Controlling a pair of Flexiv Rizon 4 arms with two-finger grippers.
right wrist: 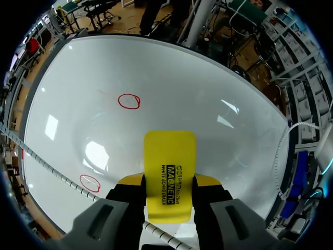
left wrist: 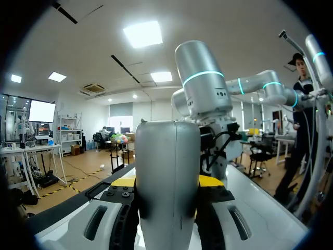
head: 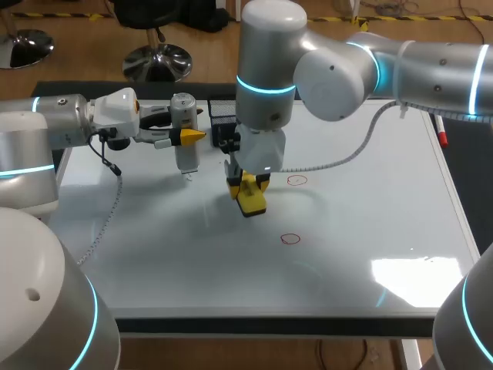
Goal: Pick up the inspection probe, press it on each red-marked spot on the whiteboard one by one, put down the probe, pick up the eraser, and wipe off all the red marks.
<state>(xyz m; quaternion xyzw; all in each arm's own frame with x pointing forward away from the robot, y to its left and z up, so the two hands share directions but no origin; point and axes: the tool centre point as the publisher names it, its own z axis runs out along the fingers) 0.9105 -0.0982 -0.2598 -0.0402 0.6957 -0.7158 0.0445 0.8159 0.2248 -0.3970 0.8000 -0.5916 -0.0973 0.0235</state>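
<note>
My left gripper (head: 187, 137) is shut on the grey inspection probe (head: 183, 132), holding it upright with its tip just above the whiteboard (head: 154, 231) at the back left. In the left wrist view the probe (left wrist: 166, 172) fills the gap between the fingers (left wrist: 125, 182). My right gripper (head: 248, 185) points down over the board's middle, shut on the yellow eraser (head: 251, 199). In the right wrist view the eraser (right wrist: 170, 172) sticks out ahead of the gripper (right wrist: 169, 183). Two red circles (head: 296, 180) (head: 290, 238) lie to its right, also showing as one red circle (right wrist: 128, 101) ahead of the eraser and another red circle (right wrist: 89, 182) beside the gripper.
A black holder (head: 222, 114) stands at the board's back edge behind my right gripper. A red marker (head: 441, 132) lies off the board's right edge. My right arm's cable (head: 347, 158) hangs over the board's right half. The right arm (left wrist: 203, 83) stands close ahead of the probe.
</note>
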